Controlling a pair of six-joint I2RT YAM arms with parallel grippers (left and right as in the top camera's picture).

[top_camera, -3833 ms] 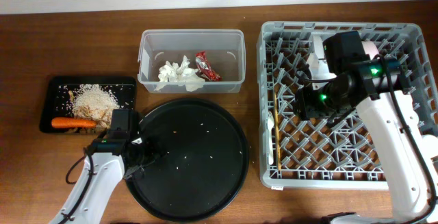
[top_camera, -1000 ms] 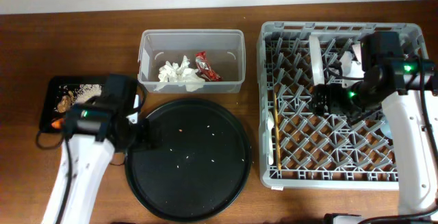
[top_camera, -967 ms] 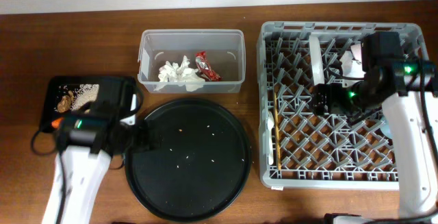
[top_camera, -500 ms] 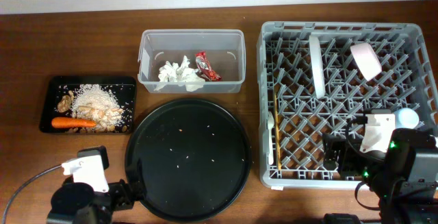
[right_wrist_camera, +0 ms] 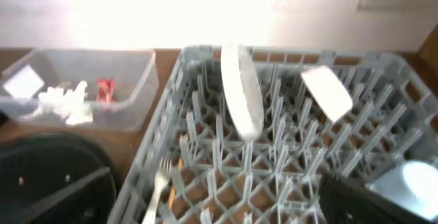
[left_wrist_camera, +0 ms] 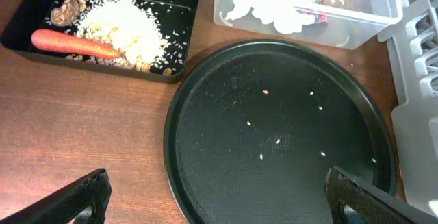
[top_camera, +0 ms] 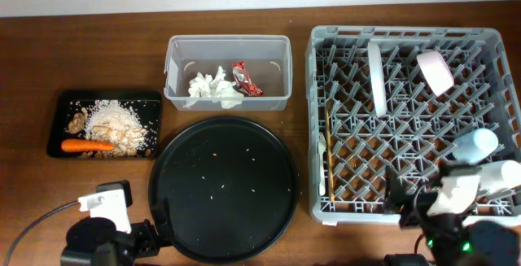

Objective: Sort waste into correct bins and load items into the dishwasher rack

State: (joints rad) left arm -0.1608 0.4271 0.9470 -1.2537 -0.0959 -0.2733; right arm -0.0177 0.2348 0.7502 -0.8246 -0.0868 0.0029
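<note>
The clear tub point(top_camera: 228, 40) holds the crumpled tissue point(top_camera: 213, 89) and the red wrapper point(top_camera: 247, 79). The shallow black tray point(top_camera: 106, 94) holds rice point(top_camera: 114, 119), the carrot point(top_camera: 86, 146) and the brown lump point(top_camera: 77, 122). The grey rack point(top_camera: 407, 32) holds the plate point(top_camera: 376, 77) on edge, the bowl point(top_camera: 435, 71), the blue cup point(top_camera: 476, 142), the fork point(top_camera: 323, 164) and the chopsticks point(top_camera: 329, 140). My left gripper point(left_wrist_camera: 219, 200) is open and empty over the near rim of the round tray. My right gripper point(right_wrist_camera: 212, 196) is open and empty at the rack's near edge.
The large round black tray point(top_camera: 221, 186) lies between the black tray and the rack, with a few rice grains on it. Both arms are raised at the table's near edge, the left point(top_camera: 102, 233) and the right point(top_camera: 448, 209).
Both arms have pulled back from the black tray and the rack to the near table edge. The cup now lies in the rack's right side.
</note>
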